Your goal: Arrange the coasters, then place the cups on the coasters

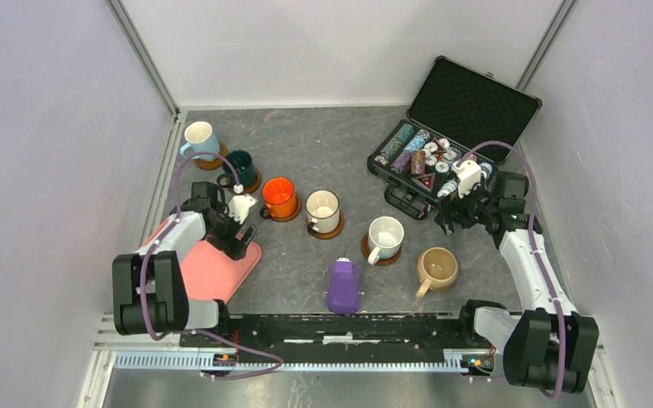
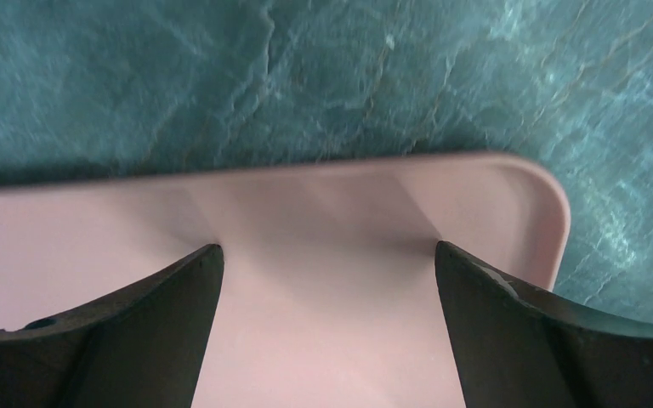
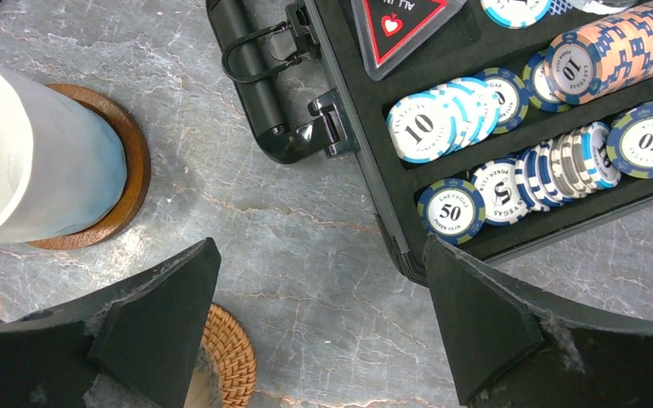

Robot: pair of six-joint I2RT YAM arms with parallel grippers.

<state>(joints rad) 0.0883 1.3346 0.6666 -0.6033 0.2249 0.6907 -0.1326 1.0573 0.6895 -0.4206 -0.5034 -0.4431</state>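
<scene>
Six cups stand in a curved row. The light blue cup (image 1: 200, 138), dark green cup (image 1: 241, 167), orange cup (image 1: 278, 196), cream cup (image 1: 322, 209) and white cup (image 1: 384, 237) each sit on a dark wood coaster (image 1: 367, 253). The beige cup (image 1: 437, 268) stands on a lighter woven coaster (image 3: 225, 357). The white cup (image 3: 34, 170) and its coaster (image 3: 132, 170) also show in the right wrist view. My left gripper (image 1: 236, 242) (image 2: 327, 251) is open and empty just above the pink tray (image 2: 485, 195). My right gripper (image 1: 451, 217) (image 3: 319, 255) is open and empty over bare table.
An open black case (image 1: 468, 102) of poker chips (image 3: 451, 208) lies at the back right, its handle (image 3: 251, 51) close to my right gripper. A purple oblong device (image 1: 343, 286) lies near the front edge. The pink tray (image 1: 212, 272) sits front left.
</scene>
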